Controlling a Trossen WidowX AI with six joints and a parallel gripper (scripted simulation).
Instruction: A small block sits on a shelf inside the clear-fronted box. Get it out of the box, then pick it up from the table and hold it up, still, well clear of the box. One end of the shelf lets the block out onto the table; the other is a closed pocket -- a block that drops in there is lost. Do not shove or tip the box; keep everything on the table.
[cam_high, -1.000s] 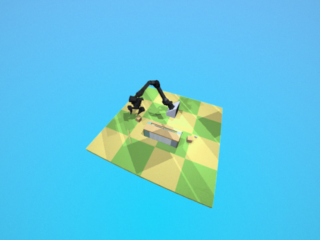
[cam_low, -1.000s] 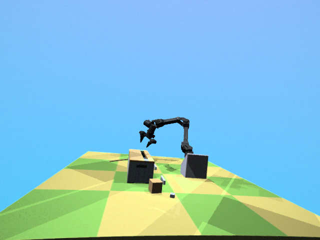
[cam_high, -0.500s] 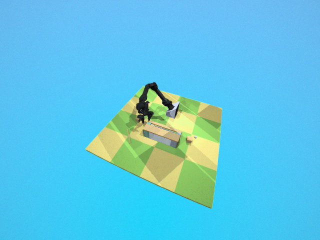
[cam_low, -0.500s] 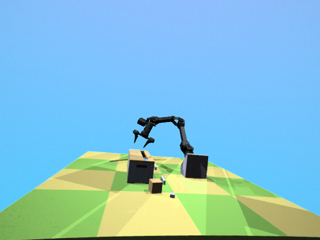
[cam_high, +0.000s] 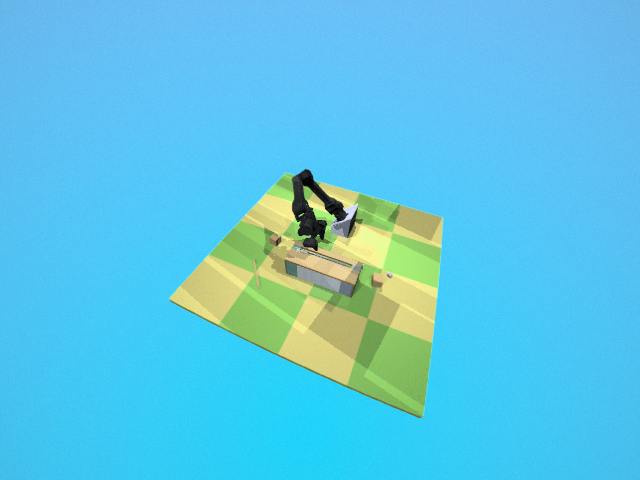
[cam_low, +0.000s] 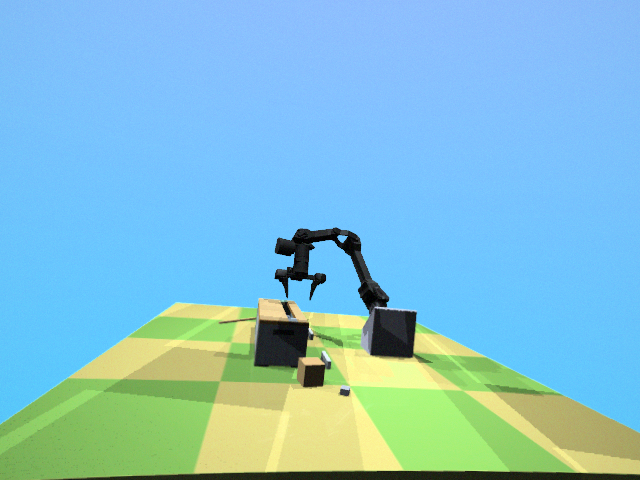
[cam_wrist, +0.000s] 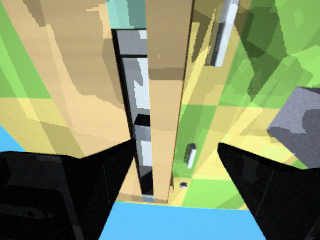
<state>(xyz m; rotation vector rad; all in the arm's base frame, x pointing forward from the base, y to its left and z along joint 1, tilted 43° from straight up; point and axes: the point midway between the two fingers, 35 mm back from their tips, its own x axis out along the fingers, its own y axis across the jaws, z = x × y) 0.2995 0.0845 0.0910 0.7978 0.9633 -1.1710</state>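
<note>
The box (cam_high: 324, 266) (cam_low: 279, 351) (cam_wrist: 165, 115) has a wooden top with a long slot, a pale front and a teal part at one end. A slot-like opening shows in its end wall in the exterior view. In the wrist view a small grey-and-dark piece (cam_wrist: 142, 131) shows inside the slot; it may be the block, but I cannot tell for sure. My gripper (cam_low: 299, 298) (cam_wrist: 176, 145) is open and empty, pointing down just above the box top. One fingertip is over the slot area, the other beyond the box's arm-side edge.
Wooden cubes (cam_high: 275, 239) (cam_high: 377, 280) stand off both box ends. A small grey cube (cam_high: 389, 275) (cam_low: 344, 391) (cam_wrist: 183, 185) and grey bars (cam_low: 325, 359) (cam_wrist: 226, 35) lie on the arm's side. A thin stick (cam_high: 256, 273) (cam_low: 237, 320) lies beyond the teal end. The grey wedge (cam_high: 343, 224) (cam_low: 392, 333) stands at the arm's base.
</note>
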